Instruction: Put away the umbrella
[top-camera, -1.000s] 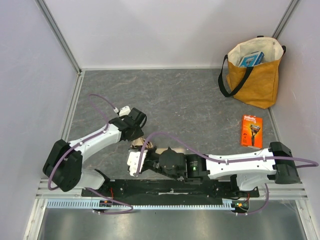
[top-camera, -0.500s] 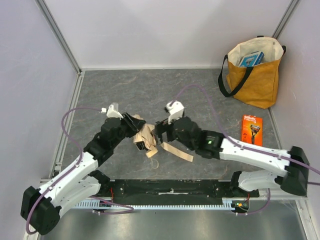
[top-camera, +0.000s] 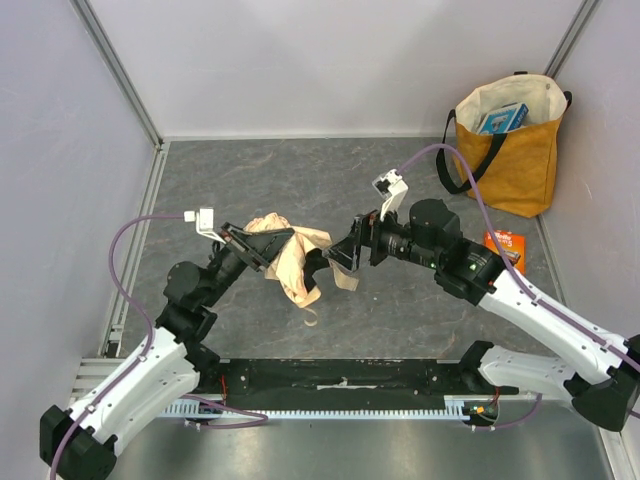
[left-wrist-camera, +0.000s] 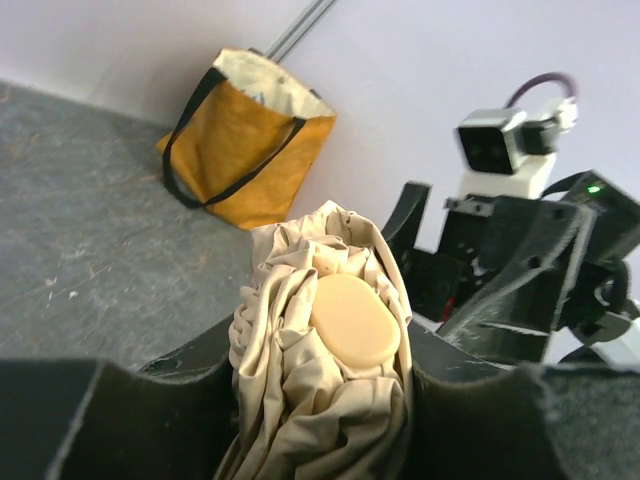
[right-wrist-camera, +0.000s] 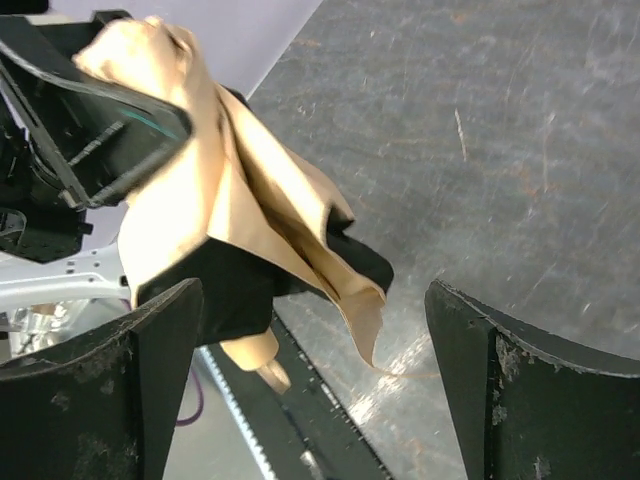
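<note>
**Two arms, one umbrella in the air**

Left fingers (top-camera: 248, 246) are clamped on the bunched cream fabric of the umbrella (top-camera: 295, 258), which hangs above the table (top-camera: 350, 180) with loose folds drooping. Right fingers (right-wrist-camera: 150, 400) stand wide apart just beside it, gripping nothing. I judge this a handover or re-grip before the carry to the tote bag (top-camera: 515, 160), well apart at the far right. Next I'd want a firm hold on the bundle. I cannot make out the shaft, and the right arm half hides an orange pack (top-camera: 503, 240).
</note>
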